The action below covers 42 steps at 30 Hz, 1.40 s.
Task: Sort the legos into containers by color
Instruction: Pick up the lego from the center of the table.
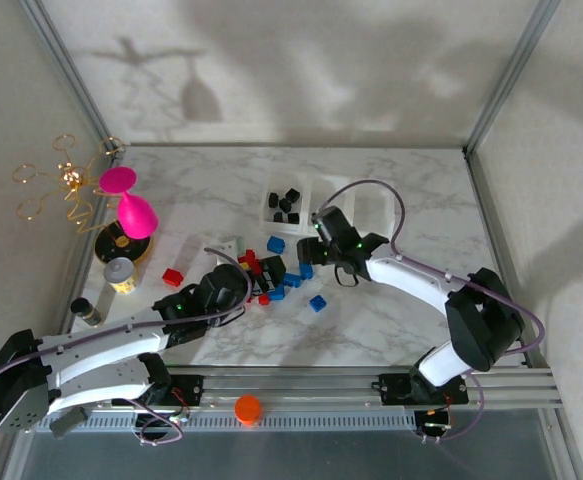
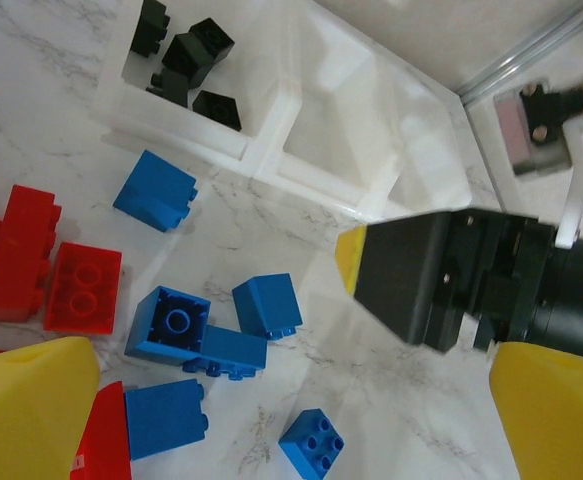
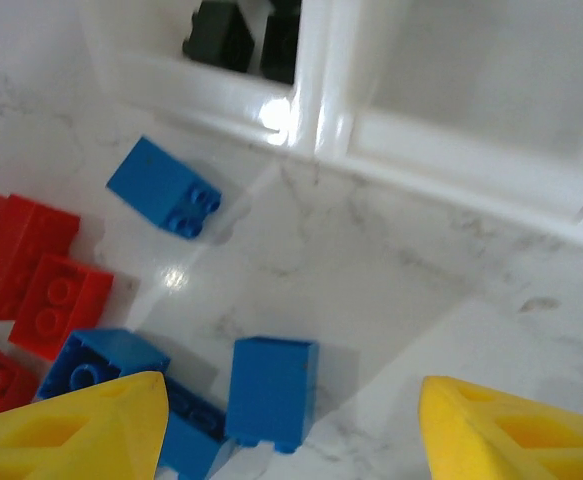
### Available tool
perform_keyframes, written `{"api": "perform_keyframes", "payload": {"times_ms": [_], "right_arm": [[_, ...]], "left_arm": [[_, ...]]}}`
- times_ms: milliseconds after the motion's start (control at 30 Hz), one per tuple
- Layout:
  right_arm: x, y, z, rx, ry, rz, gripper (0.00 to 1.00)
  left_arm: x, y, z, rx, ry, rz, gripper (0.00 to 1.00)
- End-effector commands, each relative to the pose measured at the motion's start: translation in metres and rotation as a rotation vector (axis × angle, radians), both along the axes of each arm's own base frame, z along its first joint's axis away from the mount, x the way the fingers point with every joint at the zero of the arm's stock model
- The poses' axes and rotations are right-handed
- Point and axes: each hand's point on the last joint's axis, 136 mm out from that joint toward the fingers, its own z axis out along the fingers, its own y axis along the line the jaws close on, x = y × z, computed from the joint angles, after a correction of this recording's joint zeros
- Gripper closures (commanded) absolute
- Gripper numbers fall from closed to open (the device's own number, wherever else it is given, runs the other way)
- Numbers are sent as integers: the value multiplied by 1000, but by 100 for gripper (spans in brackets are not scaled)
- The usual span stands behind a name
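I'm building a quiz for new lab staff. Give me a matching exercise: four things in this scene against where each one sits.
Things:
1. black legos
2. orange cap
3. pink goblet
4. lone red lego

Places:
A. on the near rail
B. on a dark disc, far left of the table
C. on the table, left of the pile
D. in the left tray

Pairs: 1-D, 2-A, 3-B, 4-C.
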Motion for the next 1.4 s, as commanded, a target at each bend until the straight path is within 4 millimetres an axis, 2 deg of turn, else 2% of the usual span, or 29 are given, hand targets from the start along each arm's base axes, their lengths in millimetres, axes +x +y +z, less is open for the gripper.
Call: {"api": "perform_keyframes", "payload": {"times_ms": [0, 167, 400, 800, 1067, 1233, 1367], "right_arm": [[-3, 5, -6, 54, 6, -50, 33], [-4, 17, -29, 23, 39, -38, 32], [3, 19, -56, -54, 45, -36, 33], [9, 23, -78, -110, 52, -14, 47], [6, 20, -68, -103, 41, -8, 61], [7, 17, -48, -82, 4, -11, 68], [12, 14, -23, -40, -36, -20, 70]], "left_arm": [[-2, 4, 0, -26, -7, 33, 0], [-4, 6, -5, -24, 2, 53, 0], [-5, 8, -9, -7, 7, 58, 0], [-3, 5, -9, 14, 5, 56, 0], [-2, 5, -7, 20, -1, 58, 0], [-1, 4, -4, 19, -8, 56, 1], [0, 2, -1, 19, -17, 51, 0]]}}
